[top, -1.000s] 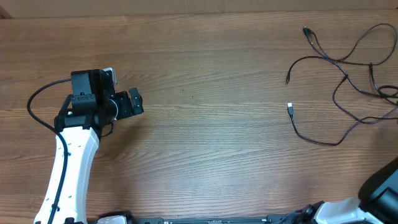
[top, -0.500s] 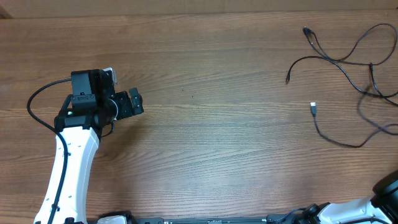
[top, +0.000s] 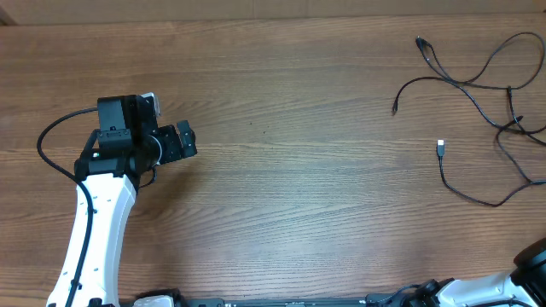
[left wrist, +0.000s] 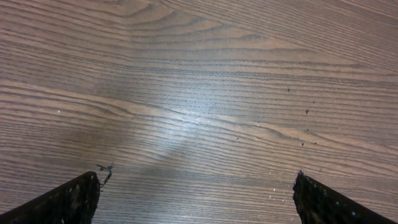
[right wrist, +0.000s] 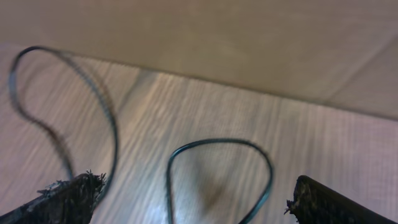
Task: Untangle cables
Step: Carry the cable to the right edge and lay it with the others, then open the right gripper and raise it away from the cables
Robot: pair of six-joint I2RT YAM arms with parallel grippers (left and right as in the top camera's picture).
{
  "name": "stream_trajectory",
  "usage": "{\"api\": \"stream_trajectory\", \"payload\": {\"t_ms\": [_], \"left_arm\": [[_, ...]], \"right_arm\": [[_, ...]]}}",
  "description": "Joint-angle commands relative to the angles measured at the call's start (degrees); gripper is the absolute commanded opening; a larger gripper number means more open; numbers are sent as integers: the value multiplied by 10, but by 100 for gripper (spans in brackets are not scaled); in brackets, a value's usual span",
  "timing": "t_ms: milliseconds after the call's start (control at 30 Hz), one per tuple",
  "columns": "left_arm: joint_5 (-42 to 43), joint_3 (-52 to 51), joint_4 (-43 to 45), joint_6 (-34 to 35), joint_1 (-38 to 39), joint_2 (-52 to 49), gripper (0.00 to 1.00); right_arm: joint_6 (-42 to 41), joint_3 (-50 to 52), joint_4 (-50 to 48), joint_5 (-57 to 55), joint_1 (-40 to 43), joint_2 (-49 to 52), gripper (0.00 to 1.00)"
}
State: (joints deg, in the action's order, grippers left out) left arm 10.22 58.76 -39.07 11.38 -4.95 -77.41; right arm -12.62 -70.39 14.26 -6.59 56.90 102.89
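Cables (top: 454, 80) lie in loose black curves at the far right of the wooden table (top: 299, 213), and one silver-tipped plug (top: 440, 147) rests on bare wood just left of them. The left gripper (top: 186, 141) sits well apart at the left, while the right arm (top: 533, 256) shows only at the near right corner.

From the left wrist, the fingers (left wrist: 74, 199) stand apart over bare wood grain.

From the right wrist, the right gripper (right wrist: 193, 186) is also spread apart, with blurred cable loops (right wrist: 217, 143) lying on the table beyond its tips.

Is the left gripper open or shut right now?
Open. In the left wrist view, the left gripper has its fingers at opposite bottom corners of the frame, with only bare table between them.
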Motion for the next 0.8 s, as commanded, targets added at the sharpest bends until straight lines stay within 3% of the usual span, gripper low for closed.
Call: {"api": "stream_trajectory", "payload": {"t_ms": [0, 333, 767], "left_arm": [[-3, 2, 1, -11, 1, 5, 99], [-3, 2, 1, -11, 1, 5, 100], [-3, 2, 1, -11, 1, 5, 99]], "right_arm": [[0, 3, 6, 71, -3, 1, 100], [41, 2, 28, 231, -52, -26, 100], [221, 2, 148, 216, -256, -114, 100]]}}
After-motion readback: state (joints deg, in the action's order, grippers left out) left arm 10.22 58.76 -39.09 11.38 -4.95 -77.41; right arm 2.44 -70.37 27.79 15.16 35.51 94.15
